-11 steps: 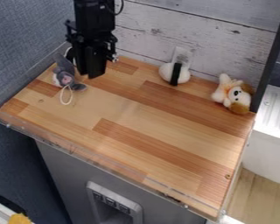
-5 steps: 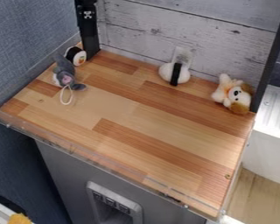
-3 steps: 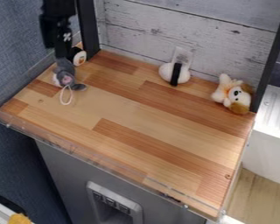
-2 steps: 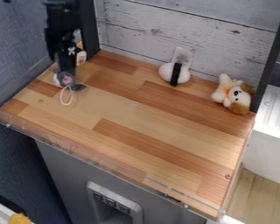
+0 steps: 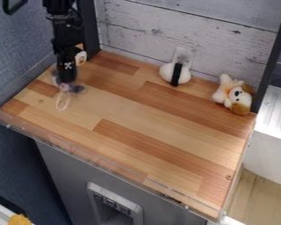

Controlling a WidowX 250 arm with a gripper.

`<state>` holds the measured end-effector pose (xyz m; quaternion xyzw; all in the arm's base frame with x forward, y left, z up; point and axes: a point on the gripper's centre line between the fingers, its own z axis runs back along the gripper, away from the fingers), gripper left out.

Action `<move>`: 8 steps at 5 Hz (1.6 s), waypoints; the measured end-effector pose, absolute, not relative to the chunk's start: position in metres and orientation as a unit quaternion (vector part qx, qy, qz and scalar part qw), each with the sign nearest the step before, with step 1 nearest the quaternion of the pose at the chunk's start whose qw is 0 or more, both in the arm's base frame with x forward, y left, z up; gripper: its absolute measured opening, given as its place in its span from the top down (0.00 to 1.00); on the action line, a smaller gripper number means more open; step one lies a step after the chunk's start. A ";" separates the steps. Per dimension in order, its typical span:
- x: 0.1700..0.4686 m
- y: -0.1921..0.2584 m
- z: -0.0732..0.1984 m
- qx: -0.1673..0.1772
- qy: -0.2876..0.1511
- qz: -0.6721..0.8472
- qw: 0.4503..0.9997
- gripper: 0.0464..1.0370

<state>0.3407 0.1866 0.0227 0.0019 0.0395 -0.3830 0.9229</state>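
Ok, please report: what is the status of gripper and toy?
Gripper low, at grey plush toy. Grip unconfirmed. White loop lies in front. Round toy close behind.

Black claw (image 5: pixel 66 80) at the grey plush (image 5: pixel 74 88) (pale loop (image 5: pixel 57 104) attached).

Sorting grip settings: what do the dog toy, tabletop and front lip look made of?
Dog toy: probably plush fabric, matte; fuzzy outline.
Tabletop: wood or wood-look laminate, satin; grained strips.
Front lip: likely clear plastic, glossy; tabletop shows through.
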 end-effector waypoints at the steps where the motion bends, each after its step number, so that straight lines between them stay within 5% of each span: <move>1: 0.346 0.184 0.012 0.004 0.041 -0.417 0.908 0.04; 5: 0.361 0.186 0.009 0.007 0.045 -0.284 0.958 0.10; 6: 0.361 0.185 0.009 0.005 0.047 -0.277 0.960 0.33; 7: 0.361 0.185 0.009 0.005 0.048 -0.300 0.953 0.44; 8: 0.361 0.186 0.010 0.006 0.050 -0.341 0.939 0.45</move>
